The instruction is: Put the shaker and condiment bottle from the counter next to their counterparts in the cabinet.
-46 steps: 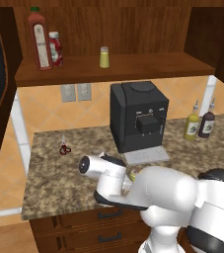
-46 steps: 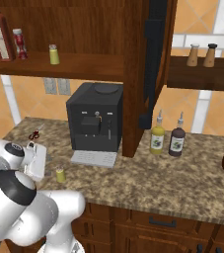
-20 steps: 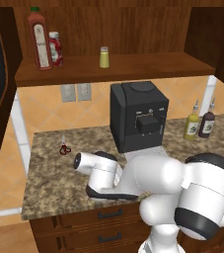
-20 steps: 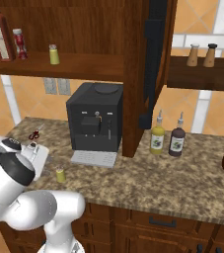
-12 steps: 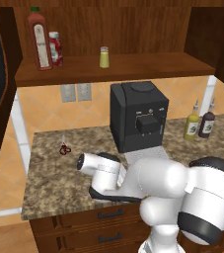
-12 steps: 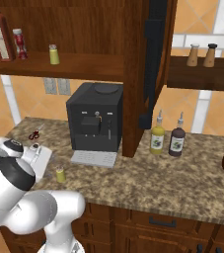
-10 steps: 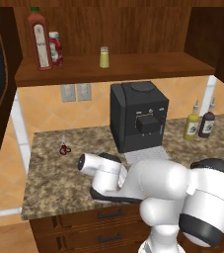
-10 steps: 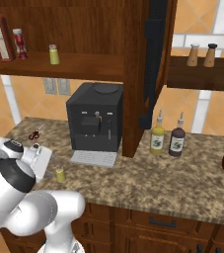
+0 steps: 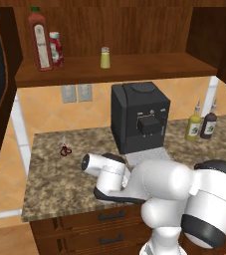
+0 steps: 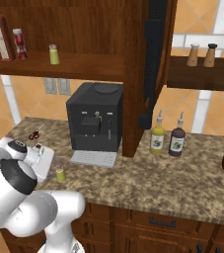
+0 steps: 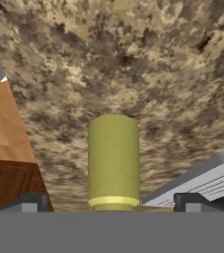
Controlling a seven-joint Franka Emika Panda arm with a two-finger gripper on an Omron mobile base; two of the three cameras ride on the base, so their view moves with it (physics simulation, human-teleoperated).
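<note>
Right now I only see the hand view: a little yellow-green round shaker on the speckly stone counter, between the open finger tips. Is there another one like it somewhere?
Observer: Yes, a matching yellow-green, grey-capped shaker stands on the dark wooden cabinet shelf, above the black coffee machine.
Operator: Is the little red bottle on the counter too?
Observer: No, the short white-capped red bottle is on that shelf, beside the tall green-capped red bottle.
Operator: Is mine standing up?
Observer: Yes, your counter shaker stands upright, left of the machine's grey drip tray.

Shaker (image 11: 113, 160) on counter (image 11: 133, 59), between end effector (image 11: 112, 201) fingertips.
</note>
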